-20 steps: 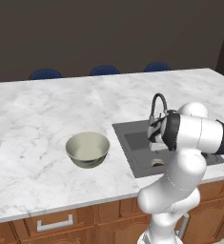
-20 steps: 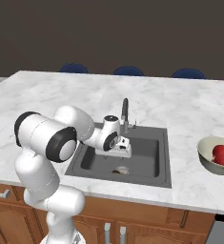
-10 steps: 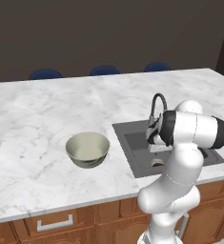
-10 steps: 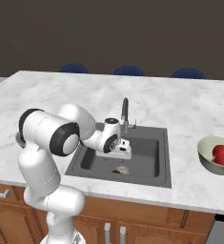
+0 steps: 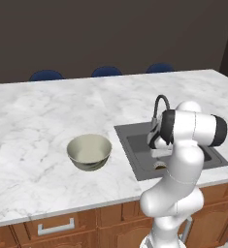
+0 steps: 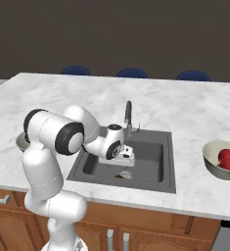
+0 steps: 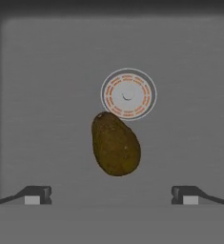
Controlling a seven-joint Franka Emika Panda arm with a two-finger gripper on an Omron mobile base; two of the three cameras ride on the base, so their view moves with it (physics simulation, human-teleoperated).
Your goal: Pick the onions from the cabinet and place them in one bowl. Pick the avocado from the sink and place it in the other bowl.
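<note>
Compared with a second ago the arm's elbow has swung up and over a bit, while the tool has stayed down in the sink and nothing else has shifted.

So the avocado lies on the sink floor, its narrow end just touching the rim of the round drain, fat end pointing back toward the tool. Both finger tips sit well apart on either side of it, spread as wide as they go, holding nothing.

My guess is it's light and fairly firm, and the skin looks pebbly, but the egg shape means it'll want to roll or squirt out if pinched near the narrow end. I'd take it across the fat middle, squeezing the short way.

Arm pose: upper link rises from the base, elbow folded high over the sink's near edge, forearm dipping down into the basin just in front of the faucet, hand looking pretty much straight down.

Further out from the sink, one bowl on the tabletop already has the red onions in it, and the other bowl on the opposite side looks empty.
</note>
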